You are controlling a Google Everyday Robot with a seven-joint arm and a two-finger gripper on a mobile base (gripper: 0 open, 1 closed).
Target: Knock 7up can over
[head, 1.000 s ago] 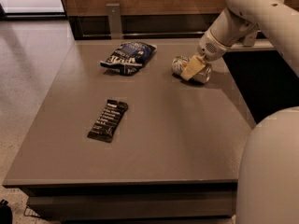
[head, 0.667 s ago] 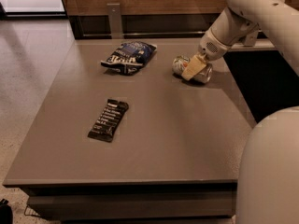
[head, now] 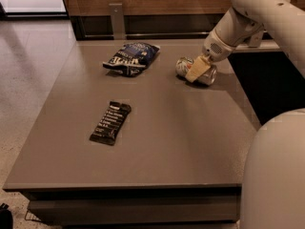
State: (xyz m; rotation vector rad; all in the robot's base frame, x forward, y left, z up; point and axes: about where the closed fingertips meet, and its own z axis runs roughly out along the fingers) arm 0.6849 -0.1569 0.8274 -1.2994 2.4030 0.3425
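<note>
Nothing is seen to have shifted since the earlier frames: the end effector (head: pixel 196 70) is held at the same spot in the upper right of the frame, against the can (head: pixel 210 75), and the can's pose is unchanged. The can is shown lying on its side on the bench (head: pixel 181 142), near the far right edge, with one end turned toward the left. The end effector is laid across the can's middle; whether it is spread or pressed together cannot be told. A blue bag (head: pixel 131 58) is seen to the left of the can, well apart, and a dark bar (head: pixel 110 123) lies at centre left. The toppling step is judged to be done, or all but done. For the next move, a withdrawal upward and away is called for, made so that the can is not dragged or rolled toward the bench edge.
</note>
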